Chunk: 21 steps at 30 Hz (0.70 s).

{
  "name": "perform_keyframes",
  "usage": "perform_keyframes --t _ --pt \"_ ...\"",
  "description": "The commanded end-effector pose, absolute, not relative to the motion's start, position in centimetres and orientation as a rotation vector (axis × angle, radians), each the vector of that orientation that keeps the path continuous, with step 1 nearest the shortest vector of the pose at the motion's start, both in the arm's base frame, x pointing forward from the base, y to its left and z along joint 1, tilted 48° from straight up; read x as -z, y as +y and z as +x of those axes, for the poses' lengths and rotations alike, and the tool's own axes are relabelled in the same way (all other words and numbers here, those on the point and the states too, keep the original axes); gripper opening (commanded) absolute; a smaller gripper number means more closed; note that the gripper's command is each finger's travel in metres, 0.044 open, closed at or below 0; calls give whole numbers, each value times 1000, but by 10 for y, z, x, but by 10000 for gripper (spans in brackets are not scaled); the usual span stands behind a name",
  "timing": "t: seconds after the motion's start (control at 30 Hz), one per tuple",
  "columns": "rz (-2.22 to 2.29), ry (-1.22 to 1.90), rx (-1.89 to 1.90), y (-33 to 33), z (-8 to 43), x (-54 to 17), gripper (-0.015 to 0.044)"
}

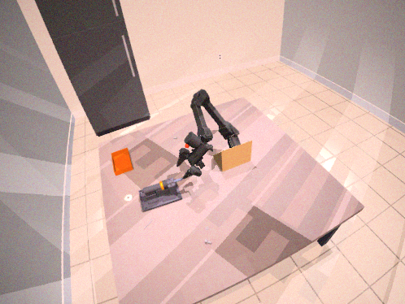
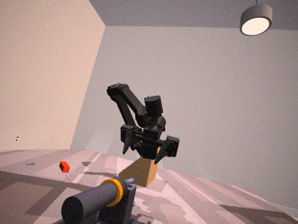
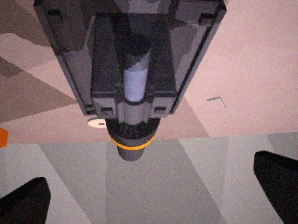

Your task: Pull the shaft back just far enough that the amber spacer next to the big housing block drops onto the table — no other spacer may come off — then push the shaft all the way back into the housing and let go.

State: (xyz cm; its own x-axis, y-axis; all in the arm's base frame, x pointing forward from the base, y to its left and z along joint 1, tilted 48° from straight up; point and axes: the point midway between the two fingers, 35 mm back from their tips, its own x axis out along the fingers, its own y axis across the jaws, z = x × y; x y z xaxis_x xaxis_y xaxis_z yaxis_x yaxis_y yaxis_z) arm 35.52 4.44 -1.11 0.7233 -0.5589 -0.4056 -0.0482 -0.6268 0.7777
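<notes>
The dark fixture (image 1: pixel 163 199) stands on the table, with a thick dark cylinder (image 2: pixel 93 199) along its top. The amber spacer (image 1: pixel 162 185) (image 2: pixel 120 191) (image 3: pixel 132 148) sits around the fixture's axis, between the cylinder and an upright support. The thin grey-blue shaft (image 1: pixel 177 180) (image 2: pixel 130 181) (image 3: pixel 136 82) sticks out of the support on the arm's side. Other spacers cannot be told apart. My gripper (image 1: pixel 180 171) (image 2: pixel 140 158) (image 3: pixel 153 175) is wide open and empty, above and just beyond the shaft's outer end, not touching it.
An orange tray (image 1: pixel 122 161) and a white ring-shaped disc (image 1: pixel 128 197) lie on the fixture's far side from the arm. A tan wedge-shaped block (image 1: pixel 237 156) (image 2: pixel 151 173) stands by the arm's base. A red-handled tool (image 2: pixel 64 166) and small metal bits (image 1: pixel 207 242) lie on the table.
</notes>
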Motion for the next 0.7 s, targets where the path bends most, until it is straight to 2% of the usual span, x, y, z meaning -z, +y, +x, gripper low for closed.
perform_keyframes --t 0.0,0.67 --pt "2187 -575 917 14 347 35 440" --pt "2188 -579 920 12 351 35 440"
